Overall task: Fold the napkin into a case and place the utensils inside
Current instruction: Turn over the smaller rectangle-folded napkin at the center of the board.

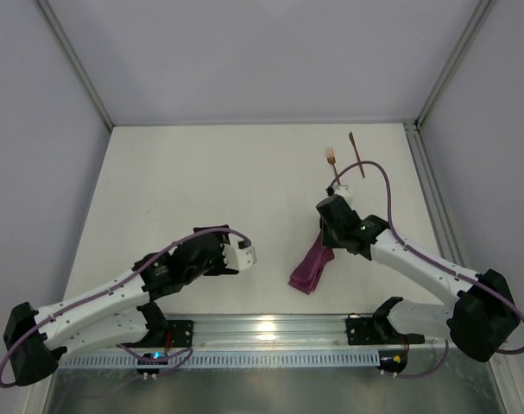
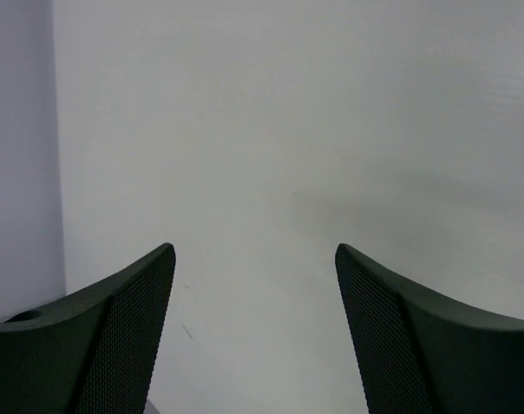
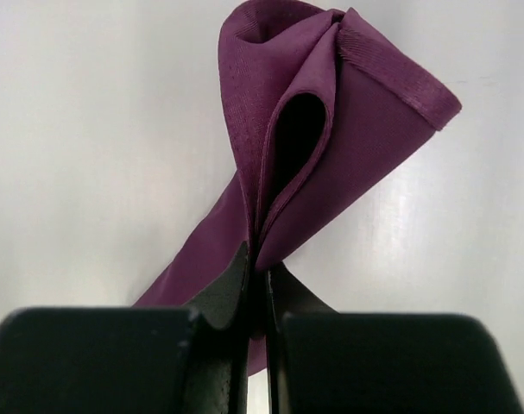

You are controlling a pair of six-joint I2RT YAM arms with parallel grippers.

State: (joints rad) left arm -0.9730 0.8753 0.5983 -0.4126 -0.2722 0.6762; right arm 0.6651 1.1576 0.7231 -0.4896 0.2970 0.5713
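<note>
Right of centre, the right claw (image 3: 260, 278) pinches the bunched magenta-purple cloth napkin (image 3: 331, 129), likely for refolding; the left claw (image 2: 254, 252) gapes empty.

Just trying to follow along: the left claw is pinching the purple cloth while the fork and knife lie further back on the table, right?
Not quite. The right claw pinches the purple cloth, as the right wrist view shows; the left claw is open and empty. The fork and knife do lie further back on the table.
</note>
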